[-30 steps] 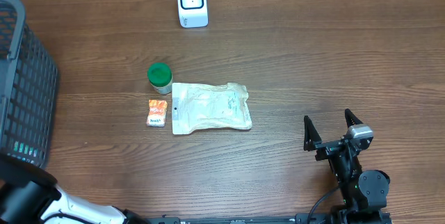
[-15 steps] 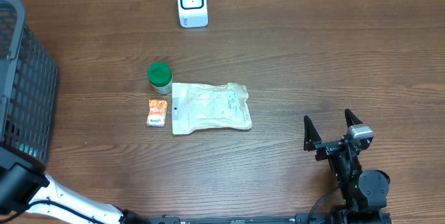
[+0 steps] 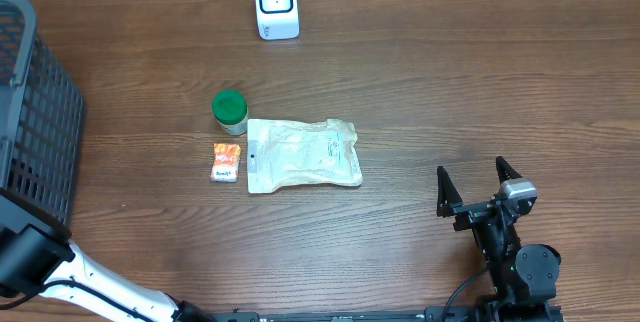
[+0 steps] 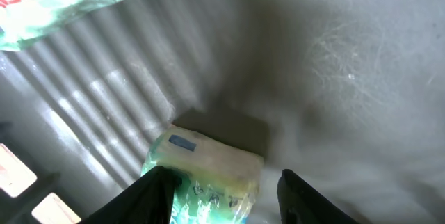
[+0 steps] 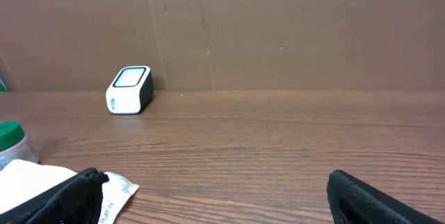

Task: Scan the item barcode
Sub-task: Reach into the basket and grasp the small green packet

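Your left jaws stand half-spread astride a green packet (image 4: 208, 156) inside the basket (image 3: 45, 112); your right jaws gape wide near the bench's (image 3: 400, 82) front right corner.

Left claw (image 4: 226, 182) half-spread, aimed down; right claw (image 3: 470, 170) spread wide, level, facing forward.

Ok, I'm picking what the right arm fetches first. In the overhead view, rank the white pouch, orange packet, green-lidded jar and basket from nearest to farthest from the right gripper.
1. White pouch, table centre, nearest the right gripper.
2. Orange packet and green-lidded jar, just left of the pouch: too close to call.
3. Basket, far left edge.
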Controlling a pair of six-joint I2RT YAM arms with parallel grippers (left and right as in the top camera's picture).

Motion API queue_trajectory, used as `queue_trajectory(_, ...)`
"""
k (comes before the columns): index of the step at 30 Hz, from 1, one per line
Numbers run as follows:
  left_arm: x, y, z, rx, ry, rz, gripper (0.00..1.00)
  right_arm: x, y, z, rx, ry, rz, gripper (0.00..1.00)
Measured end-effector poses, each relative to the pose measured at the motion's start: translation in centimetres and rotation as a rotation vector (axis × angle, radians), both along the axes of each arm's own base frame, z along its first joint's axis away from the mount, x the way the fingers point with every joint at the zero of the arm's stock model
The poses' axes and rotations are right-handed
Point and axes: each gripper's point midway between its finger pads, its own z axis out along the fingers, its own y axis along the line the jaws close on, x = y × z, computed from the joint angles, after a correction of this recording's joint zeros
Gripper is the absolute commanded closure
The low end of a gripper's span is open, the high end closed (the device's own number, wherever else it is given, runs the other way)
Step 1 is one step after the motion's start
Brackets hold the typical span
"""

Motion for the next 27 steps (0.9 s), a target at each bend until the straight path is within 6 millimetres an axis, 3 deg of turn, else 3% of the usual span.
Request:
queue_trajectory(3, 0.0, 0.0, -0.6, 0.002, 0.0, -0.005, 0.55, 0.0, 0.0, 0.0, 0.0, 0.0, 0.0, 0.0)
queue_trajectory(5, -0.4, -0.1, -1.0, 0.002, 0.015, -0.02, 0.72, 0.0, 0.0, 0.0, 0.0, 0.001, 0.0, 0.0)
queue_trajectory(7, -0.6, 0.0, -1.0, 0.007, 0.026, -0.03, 0.95, 0.0, 0.0, 0.0, 0.0, 0.0, 0.0, 0.0)
queue_trajectory(17, -1.1, -1.3, -0.1, -0.054, 0.043, -0.034, 0.96, 0.0, 0.0, 0.0, 0.0, 0.001, 0.0, 0.0)
queue_trajectory(22, 1.2, 0.0, 4.3, -0.015, -0.057, -0.037, 0.96, 0.0, 0.0, 0.0, 0.0, 0.0, 0.0, 0.0)
queue_trajectory(25, 3.3, 1.3, 9.6, 0.075, -0.187, -0.047, 0.96, 0.0, 0.0, 0.0, 0.0, 0.0, 0.0, 0.0)
queue_trajectory(27, 4.6, 1.7, 14.5, 0.16, -0.308, -0.06, 0.96, 0.0, 0.0, 0.0, 0.0, 0.001, 0.0, 0.0)
